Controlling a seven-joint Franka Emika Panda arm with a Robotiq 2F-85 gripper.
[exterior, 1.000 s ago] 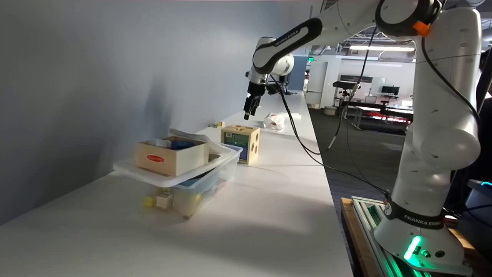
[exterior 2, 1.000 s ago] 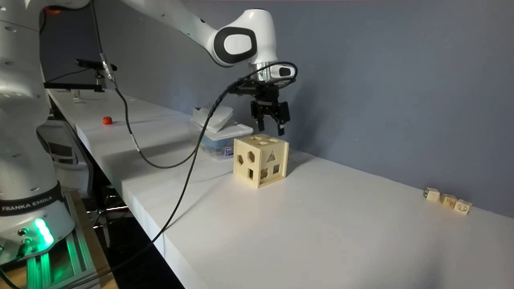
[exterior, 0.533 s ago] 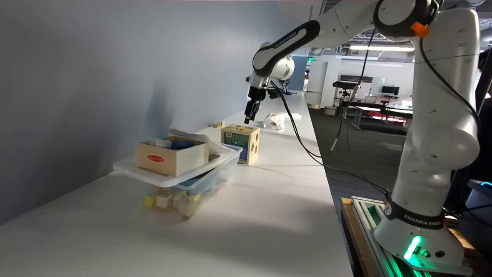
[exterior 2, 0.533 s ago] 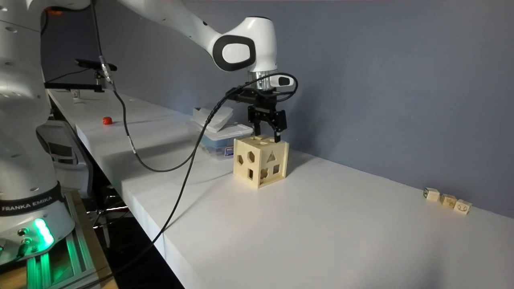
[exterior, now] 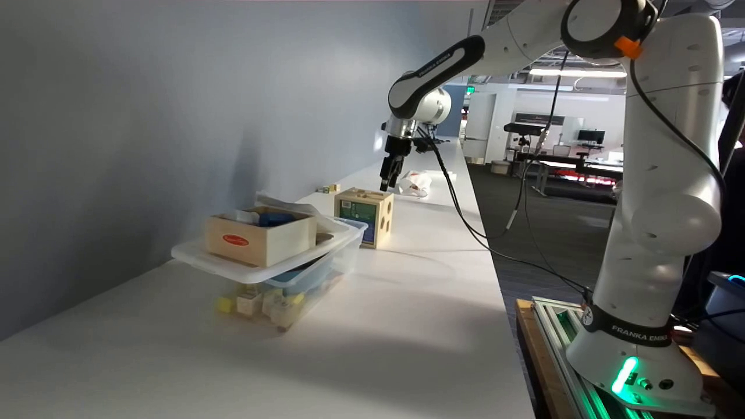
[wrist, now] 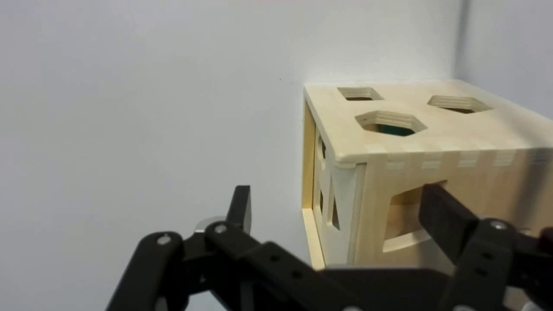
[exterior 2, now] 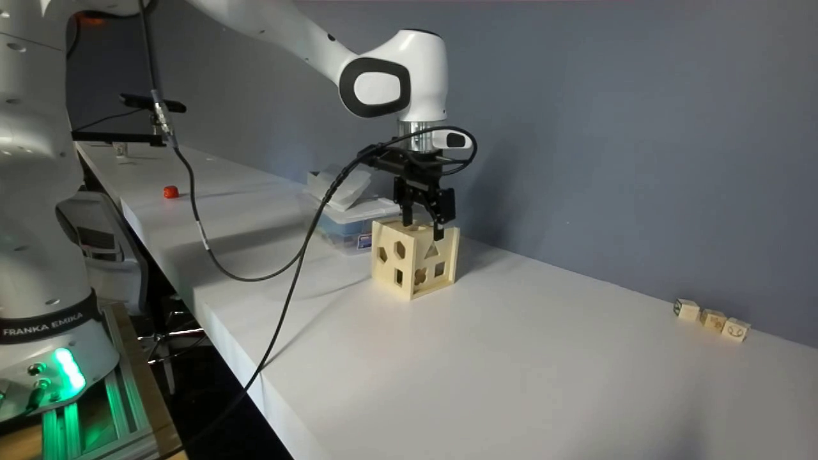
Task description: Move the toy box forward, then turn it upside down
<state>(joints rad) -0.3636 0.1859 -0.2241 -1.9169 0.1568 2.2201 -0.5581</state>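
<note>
The toy box (exterior 2: 391,265), a light wooden cube with cut-out shapes, stands on the white table in both exterior views; in an exterior view the toy box (exterior: 384,218) shows a dark green printed side, its lower part hidden by the tub. My gripper (exterior 2: 422,229) points down at the level of the box's upper part, its jaws wide apart. In the wrist view the toy box (wrist: 432,129) fills the right side. There, of the fingers of my gripper (wrist: 337,194), one stands left of the box over bare table, the other before its holed face. Contact cannot be made out.
A clear plastic tub (exterior: 340,265) stands close to the toy box, with an open wooden tray (exterior: 288,241) on its lid. Several small blocks (exterior 2: 712,318) lie along the grey wall (exterior 2: 607,160). A black cable (exterior 2: 303,252) hangs from the arm down across the table's edge.
My gripper has come down to the height of the box's top, lately also shifting toward the robot's base. The toy box has stayed in place and the jaws have stayed open.
</note>
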